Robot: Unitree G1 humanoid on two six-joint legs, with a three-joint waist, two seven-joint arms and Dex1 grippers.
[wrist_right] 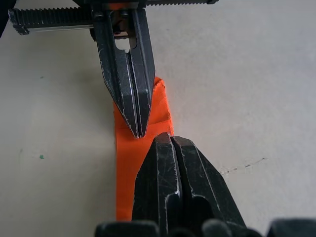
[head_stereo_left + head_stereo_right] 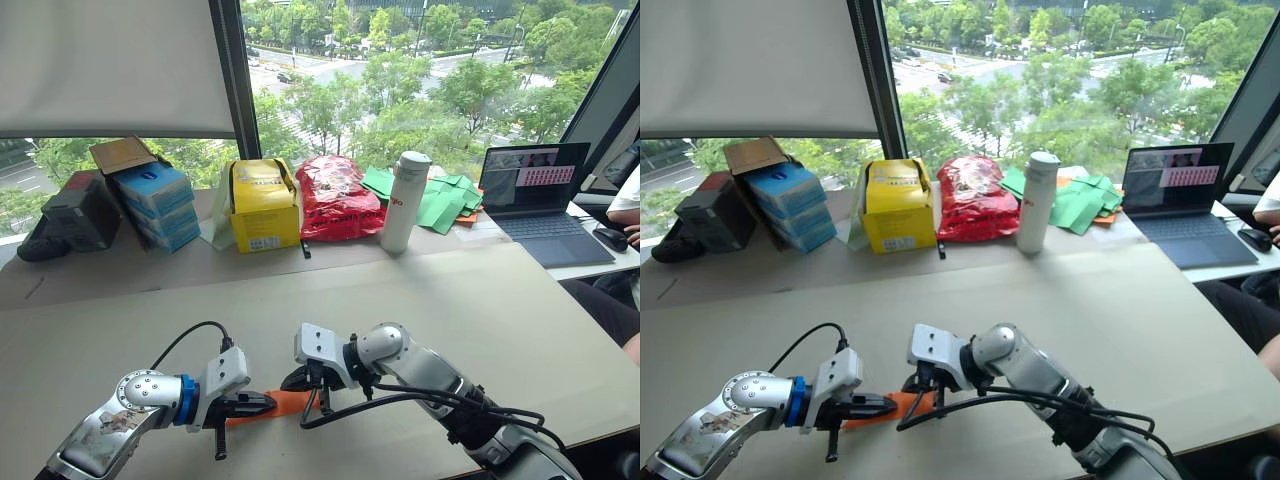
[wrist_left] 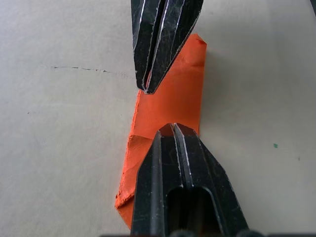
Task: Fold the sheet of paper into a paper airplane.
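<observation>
Both pairs of fingers clenched tip to tip, pressing down on the sheet of paper [image 3: 173, 98] — left gripper [image 2: 262, 403] from one end, right gripper [image 2: 297, 381] from the other. Already folded to a narrow orange strip, lying flat on the table [image 2: 480, 300] between the two. Looks like crease-setting, well into the folding. Next: sliding along the fold, or releasing to lift a flap — gently, thin paper tears.
</observation>
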